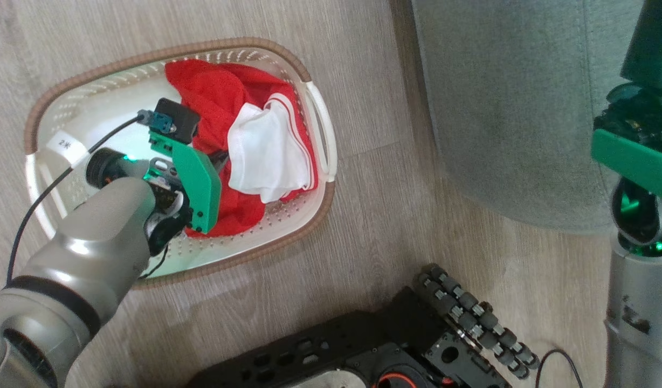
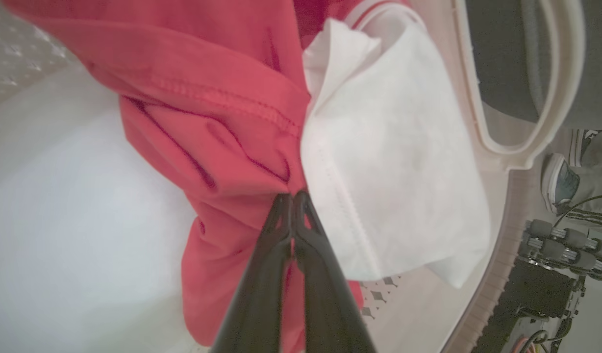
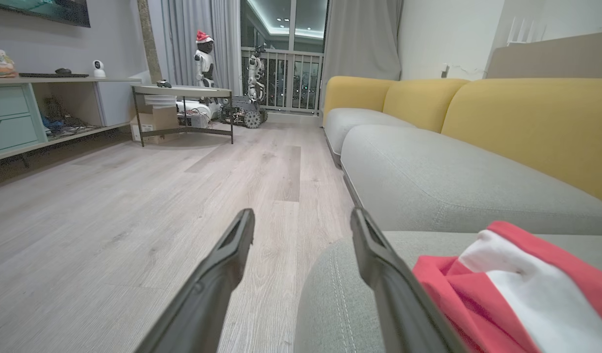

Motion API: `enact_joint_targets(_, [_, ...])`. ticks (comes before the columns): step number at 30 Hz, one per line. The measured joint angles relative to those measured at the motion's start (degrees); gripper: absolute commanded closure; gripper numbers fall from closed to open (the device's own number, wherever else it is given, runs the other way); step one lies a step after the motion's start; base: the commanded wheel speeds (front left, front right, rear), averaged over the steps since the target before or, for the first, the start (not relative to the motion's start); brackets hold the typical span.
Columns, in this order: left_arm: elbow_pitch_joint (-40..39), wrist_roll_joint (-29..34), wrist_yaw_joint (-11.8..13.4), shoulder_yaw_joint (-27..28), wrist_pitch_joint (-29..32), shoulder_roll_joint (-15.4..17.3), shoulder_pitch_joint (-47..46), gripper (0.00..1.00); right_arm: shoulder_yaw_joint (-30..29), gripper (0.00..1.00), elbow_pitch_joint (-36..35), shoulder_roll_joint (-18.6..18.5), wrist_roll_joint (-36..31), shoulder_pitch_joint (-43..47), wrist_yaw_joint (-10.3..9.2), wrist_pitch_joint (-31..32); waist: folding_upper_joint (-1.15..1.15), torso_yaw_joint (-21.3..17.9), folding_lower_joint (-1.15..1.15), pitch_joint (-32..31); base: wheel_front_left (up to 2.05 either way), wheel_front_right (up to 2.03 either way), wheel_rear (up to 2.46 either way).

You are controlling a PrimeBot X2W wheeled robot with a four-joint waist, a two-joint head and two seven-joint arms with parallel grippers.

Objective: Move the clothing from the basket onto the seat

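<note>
Clothing (image 1: pixel 218 97), red and white, is lying bunched in the basket (image 1: pixel 323 129) on the wood floor (image 1: pixel 374 226). The left fingers (image 2: pixel 262 284) are pinching together on a red fold. The right fingers (image 3: pixel 222 264) are standing apart beside the seat (image 3: pixel 330 294), which is carrying another red-and-white garment (image 3: pixel 516 294).

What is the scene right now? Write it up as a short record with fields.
left gripper: shut, pinching the red garment inside the basket
right gripper: open, holding nothing
white garment: lying on the red one, in the basket
already on the seat: a red and white garment
</note>
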Motion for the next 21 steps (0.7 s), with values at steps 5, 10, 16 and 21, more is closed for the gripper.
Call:
enact_joint_targets(5, [-0.5,-1.2,0.0,-1.1,-1.7,-0.1,0.0,1.00,-0.3,0.00,0.6,0.0,0.0,0.0,0.00,-0.1,0.00,0.5,0.00,-2.1,0.00,0.00,0.00])
enact_joint_targets(10, [-1.7,-1.9,0.0,-1.3,-4.0,-0.5,0.4,1.00,-0.6,0.00,1.8,0.0,-0.1,0.1,0.00,-0.2,0.00,1.4,0.00,-5.1,0.00,0.00,0.00])
enact_joint_targets(16, [-4.0,-2.4,0.0,-1.6,-7.4,-2.6,3.8,1.00,-0.8,0.00,3.5,0.0,-0.9,0.9,0.00,-0.1,0.00,3.2,0.00,-10.6,0.00,0.00,0.00])
enact_joint_targets(21, [-5.8,-2.2,0.0,-1.8,-10.0,-3.9,6.4,1.00,-1.0,0.00,4.7,0.0,-1.7,4.4,0.00,1.1,0.00,5.1,0.00,-16.3,0.00,0.00,0.00])
